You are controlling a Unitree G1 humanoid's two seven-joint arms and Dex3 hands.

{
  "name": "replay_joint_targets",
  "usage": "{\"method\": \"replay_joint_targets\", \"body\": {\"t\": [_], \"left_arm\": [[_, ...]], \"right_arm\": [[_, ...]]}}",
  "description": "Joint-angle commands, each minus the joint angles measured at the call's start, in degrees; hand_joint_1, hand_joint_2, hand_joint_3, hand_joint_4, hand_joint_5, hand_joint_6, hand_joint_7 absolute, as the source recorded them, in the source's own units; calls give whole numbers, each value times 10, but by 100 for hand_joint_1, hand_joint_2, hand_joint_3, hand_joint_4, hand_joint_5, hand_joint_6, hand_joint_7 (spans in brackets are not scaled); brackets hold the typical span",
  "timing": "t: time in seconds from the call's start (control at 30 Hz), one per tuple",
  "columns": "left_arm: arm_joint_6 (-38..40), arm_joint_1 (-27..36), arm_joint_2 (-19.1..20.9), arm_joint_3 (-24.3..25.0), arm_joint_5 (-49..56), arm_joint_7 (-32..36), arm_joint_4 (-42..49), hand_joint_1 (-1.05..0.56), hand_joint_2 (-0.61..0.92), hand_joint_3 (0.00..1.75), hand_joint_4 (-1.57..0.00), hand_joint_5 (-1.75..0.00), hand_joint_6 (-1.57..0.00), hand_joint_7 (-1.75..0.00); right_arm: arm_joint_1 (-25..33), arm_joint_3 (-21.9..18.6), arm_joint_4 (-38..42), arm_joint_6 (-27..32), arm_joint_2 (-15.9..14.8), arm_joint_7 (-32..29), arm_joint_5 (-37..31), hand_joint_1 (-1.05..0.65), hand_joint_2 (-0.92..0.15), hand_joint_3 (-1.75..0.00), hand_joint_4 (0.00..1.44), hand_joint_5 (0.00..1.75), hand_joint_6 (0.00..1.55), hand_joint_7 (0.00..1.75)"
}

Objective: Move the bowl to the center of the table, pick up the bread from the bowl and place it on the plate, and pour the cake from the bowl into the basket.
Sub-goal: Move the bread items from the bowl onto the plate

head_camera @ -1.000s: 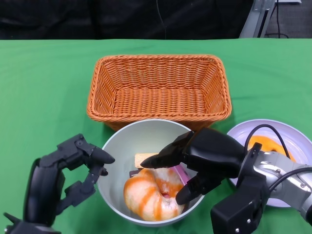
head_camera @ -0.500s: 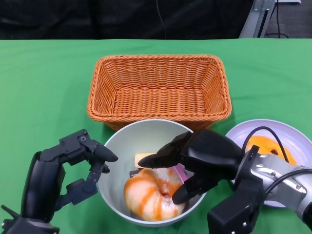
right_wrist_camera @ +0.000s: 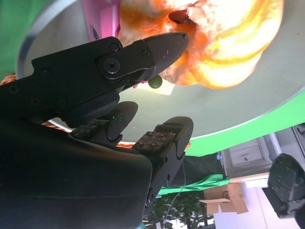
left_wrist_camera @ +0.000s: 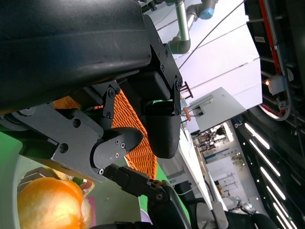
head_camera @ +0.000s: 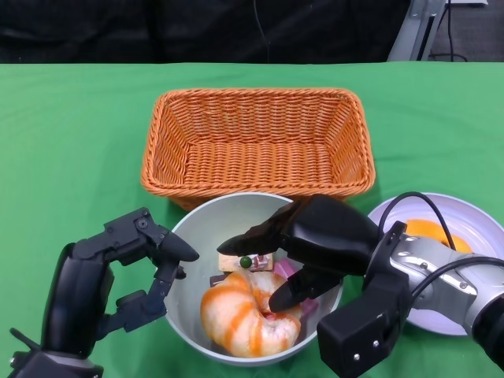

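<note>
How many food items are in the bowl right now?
At least 3 that I can see in the bowl: the orange-striped bread at its near side, a cake slice behind it, and a pink piece, under the right hand. The hand may hide more.

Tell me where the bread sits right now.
In the head view the bread lies in the bowl, front centre, just below the right hand and right of the left hand.

cake [head_camera: 246, 261] partly hidden under right hand [head_camera: 295, 244], plate [head_camera: 465, 228] seemingly edge-cropped
</note>
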Motion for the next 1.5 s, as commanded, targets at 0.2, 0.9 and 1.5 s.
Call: {"method": "replay_joint_targets", "body": {"t": [0.2, 0.9, 1.5], "left_arm": [[-17, -3, -5, 4, 10, 16, -11, -6, 62, 89, -78, -146, -77, -122], [-4, -4, -4, 43, 13, 55, -38, -8, 72, 74, -74, -143, -76, -114], [-3, -26, 4, 113, -24, 71, -11, -3, 69, 85, -74, -140, -82, -103]], "right_arm": [[-23, 29, 41, -5, 9, -37, -23, -77, -88, 0, 82, 3, 65, 1], [-33, 85, 81, -7, 31, -89, -58, -78, -90, -2, 74, 0, 61, 3], [-30, 123, 78, 33, 37, -148, -98, -77, -92, -2, 76, 1, 63, 1]]}}
